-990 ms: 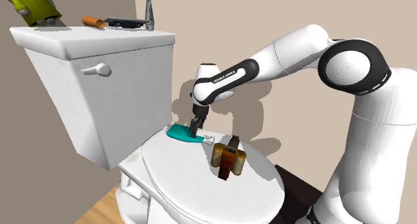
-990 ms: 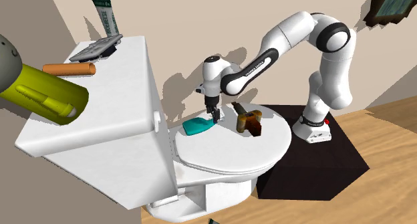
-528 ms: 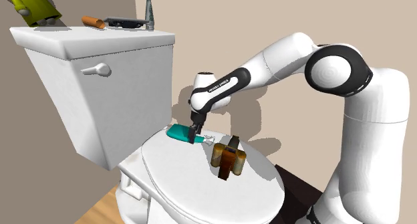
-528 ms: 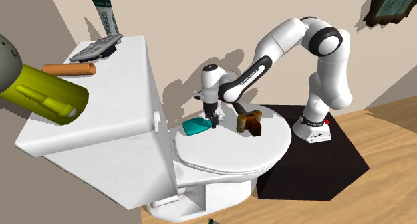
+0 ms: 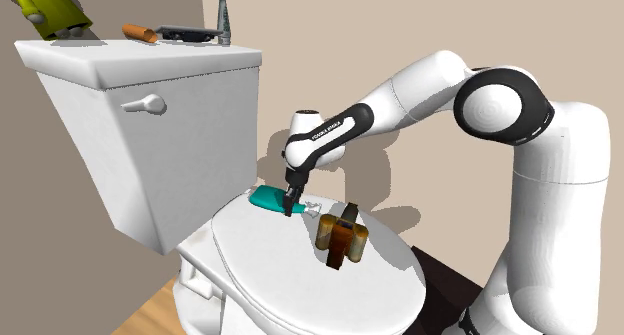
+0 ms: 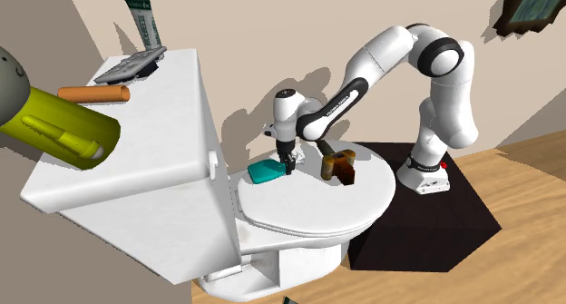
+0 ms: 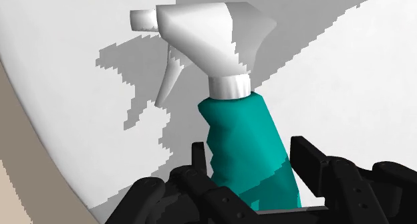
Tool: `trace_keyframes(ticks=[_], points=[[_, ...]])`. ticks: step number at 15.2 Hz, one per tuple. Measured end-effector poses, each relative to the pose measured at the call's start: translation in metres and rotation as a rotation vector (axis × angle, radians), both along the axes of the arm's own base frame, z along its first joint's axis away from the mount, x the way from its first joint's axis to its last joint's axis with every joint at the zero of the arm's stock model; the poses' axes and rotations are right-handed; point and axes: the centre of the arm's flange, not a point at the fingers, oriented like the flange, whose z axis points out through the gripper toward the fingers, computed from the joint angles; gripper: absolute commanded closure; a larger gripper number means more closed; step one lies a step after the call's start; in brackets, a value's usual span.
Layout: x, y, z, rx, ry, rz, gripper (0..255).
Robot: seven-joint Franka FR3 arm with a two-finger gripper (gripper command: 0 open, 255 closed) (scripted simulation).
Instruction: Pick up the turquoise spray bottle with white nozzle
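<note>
The turquoise spray bottle point(image 5: 266, 197) lies on its side on the white toilet lid point(image 5: 280, 263), close to the tank. In the wrist view its white nozzle point(image 7: 207, 39) points away from the hand, and its turquoise body point(image 7: 244, 139) sits between the two black fingers. My gripper point(image 7: 252, 159) is shut on that body, with one finger point(image 7: 198, 159) pressed to each flank. In the shoulder view the gripper point(image 5: 291, 209) reaches straight down onto the bottle's neck end. The second exterior view shows the gripper point(image 6: 289, 169) at the bottle point(image 6: 263, 173) on the lid.
A brown, amber-tinted object point(image 5: 340, 238) stands on the lid right beside the gripper. The toilet tank point(image 5: 150, 103) rises behind the bottle and carries an orange cylinder point(image 5: 137, 32), a dark flat device point(image 5: 185, 30) and a slim grey bottle point(image 5: 224, 19). A big yellow-green object point(image 6: 54, 125) fills the second exterior view's left.
The hand came down a little onto the bottle and shifted slightly toward the tank. The fingers, apart before, have closed on the bottle's body.
</note>
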Motion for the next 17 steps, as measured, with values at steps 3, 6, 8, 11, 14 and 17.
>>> trace_keyframes(ticks=[3,6,8,11,14,17], points=[[0.0,0.0,0.0,0.0,0.0,0.0,255],[0.0,0.001,0.005,0.0,0.002,0.001,255],[0.0,0.001,0.015,0.0,0.002,0.001,255],[0.0,0.0,0.03,0.0,0.002,0.001,255],[0.0,0.0,0.045,0.0,0.002,0.001,255],[0.0,0.001,0.061,0.0,0.003,0.001,255]])
